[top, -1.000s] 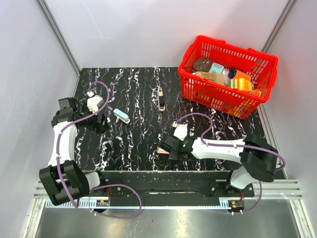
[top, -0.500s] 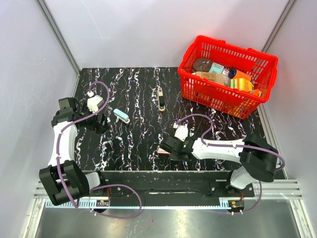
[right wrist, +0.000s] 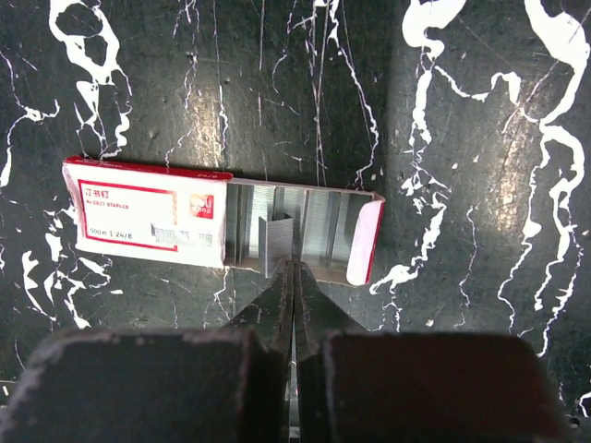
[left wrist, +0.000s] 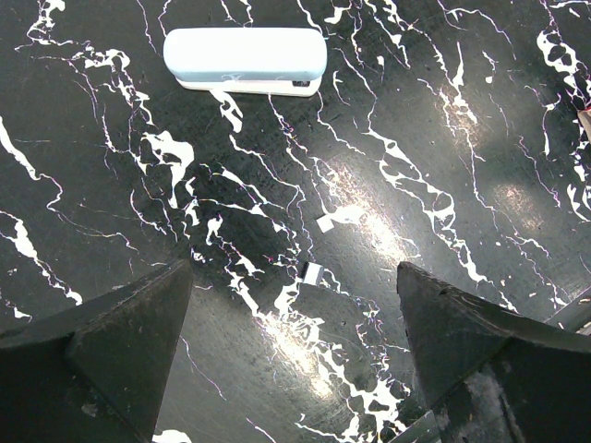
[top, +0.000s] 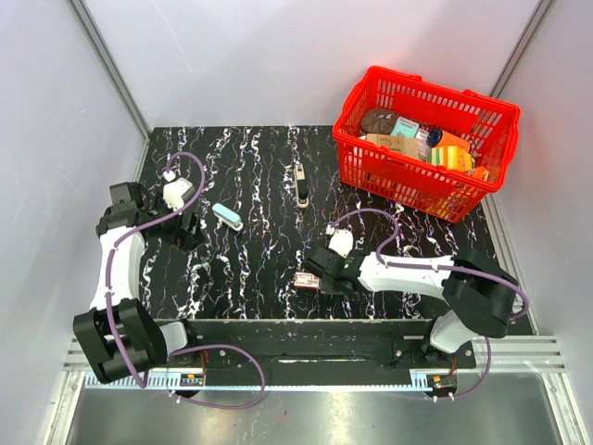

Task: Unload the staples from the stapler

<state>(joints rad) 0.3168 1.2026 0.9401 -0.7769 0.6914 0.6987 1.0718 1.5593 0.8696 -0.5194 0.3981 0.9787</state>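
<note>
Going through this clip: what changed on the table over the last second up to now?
The right gripper, shut, shifted slightly to the right and away from the table's near edge, so the open staple box now shows more fully at its left in the top view. Nothing was visibly picked up or let go. The box seems unmoved; the open left gripper, the blue stapler and the red basket stayed put.

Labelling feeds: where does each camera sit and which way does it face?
Top external: above and behind the robot, looking down; both arms show.
Left wrist: down at the pale blue plastic stapler; open left pincer shows.
Right wrist: down at the red-and-white cardboard staple box; shut right pincer shows.
Shared: top view sees both objects.
</note>
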